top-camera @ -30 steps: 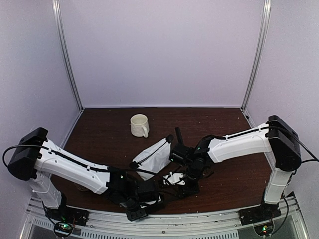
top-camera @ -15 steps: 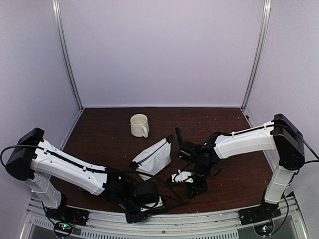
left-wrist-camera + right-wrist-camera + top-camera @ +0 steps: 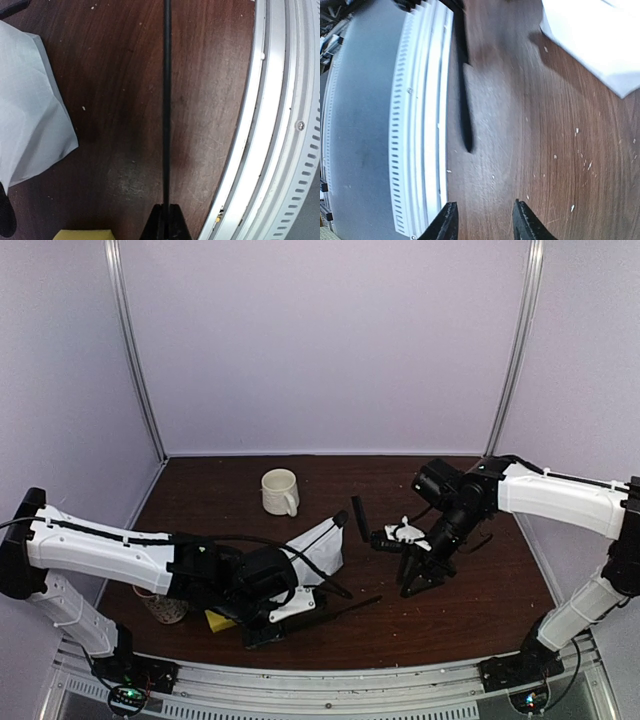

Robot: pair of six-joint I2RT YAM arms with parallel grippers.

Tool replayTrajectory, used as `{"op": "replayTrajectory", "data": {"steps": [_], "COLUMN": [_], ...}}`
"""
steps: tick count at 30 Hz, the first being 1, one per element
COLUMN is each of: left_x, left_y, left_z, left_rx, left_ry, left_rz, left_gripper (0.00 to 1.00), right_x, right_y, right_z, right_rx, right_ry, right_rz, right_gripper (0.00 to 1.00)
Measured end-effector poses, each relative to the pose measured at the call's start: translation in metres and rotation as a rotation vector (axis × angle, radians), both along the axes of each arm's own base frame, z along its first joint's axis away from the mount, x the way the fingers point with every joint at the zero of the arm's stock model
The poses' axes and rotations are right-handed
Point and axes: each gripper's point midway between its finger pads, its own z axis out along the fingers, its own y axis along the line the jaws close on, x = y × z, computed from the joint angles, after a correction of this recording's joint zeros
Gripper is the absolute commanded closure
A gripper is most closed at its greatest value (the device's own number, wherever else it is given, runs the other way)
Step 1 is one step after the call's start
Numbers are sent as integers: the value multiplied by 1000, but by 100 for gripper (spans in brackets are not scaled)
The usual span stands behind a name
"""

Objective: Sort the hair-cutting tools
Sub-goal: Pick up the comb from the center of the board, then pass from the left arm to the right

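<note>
One slim black comb (image 3: 332, 612) is pinched at its near end by the left gripper (image 3: 262, 632), whose fingers are pressed tight on it close to the table's front edge. The comb runs out rightward from the fingertips, lifted slightly off the dark wooden table (image 3: 480, 610). In the left wrist view the comb (image 3: 166, 100) shows edge-on as a thin line rising straight from the closed left gripper (image 3: 165, 220). The white zip pouch (image 3: 30, 100) lies to its left and a corner of the yellow sponge block (image 3: 82, 234) sits just beside the fingers. The right gripper (image 3: 416, 585) hangs well to the right of the pouch (image 3: 312, 550), above the table. Its fingers are spread with nothing between them, as the right wrist view confirms (image 3: 485, 220). A second slim black tool (image 3: 358, 518) lies between the pouch and the right gripper. A cream mug (image 3: 280, 491) stands farther back.
</note>
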Motion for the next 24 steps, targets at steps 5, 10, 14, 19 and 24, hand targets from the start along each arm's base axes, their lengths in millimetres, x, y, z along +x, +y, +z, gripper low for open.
{"op": "replayTrajectory", "data": {"steps": [5,10,14,19,24], "left_x": [14,22,24,24,24], "left_y": [-6,-15,-22,-27,-30], "left_z": [5,11,15,19,23], "left_rx": [-36,-84,-125,-155,-180], "left_ry": [-29,-44,-45,-42,-47], "left_rz": [-20,-21,-20,-26,-28], "left_gripper": [100,100,100,100,100], "right_x": [0,1,-11,-19,-16], "right_y": [10,19,25,30,33], "right_z": [36,53,53,52,50], "right_rx": [100,152,157,158,153], "right_ry": [-37,-55,-30,-28,-35], "right_rz": [14,35,74,101,97], "right_gripper": [55,56,58,61,69]}}
